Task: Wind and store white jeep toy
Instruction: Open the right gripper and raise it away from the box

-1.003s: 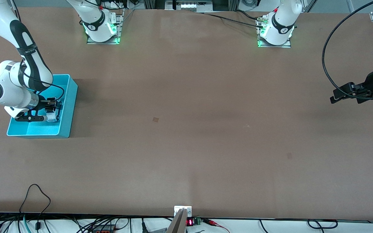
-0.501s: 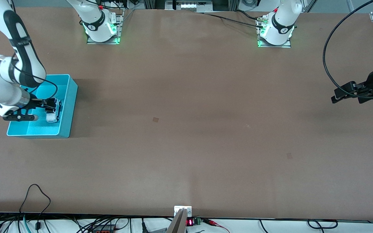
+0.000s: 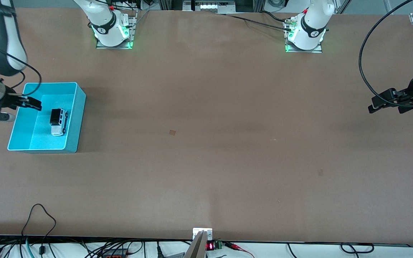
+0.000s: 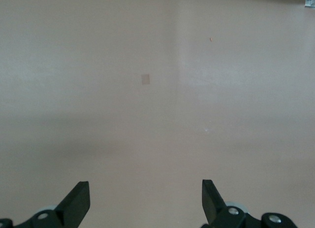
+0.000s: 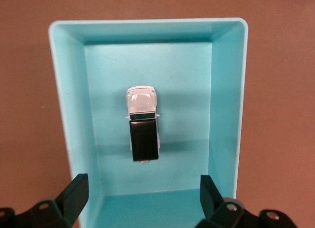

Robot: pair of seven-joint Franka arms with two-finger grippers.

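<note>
Right pincer wide apart, empty, above turquoise bin holding white jeep toy; left pincer likewise.

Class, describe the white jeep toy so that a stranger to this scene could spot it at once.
Find the turquoise bin at the right arm's end of the brown table. Inside it, on the floor, sits the white jeep toy, the bin's only content. It is tiny, white with a black roof and rear; the open right gripper hovers over the bin's rim, apart from it.
</note>
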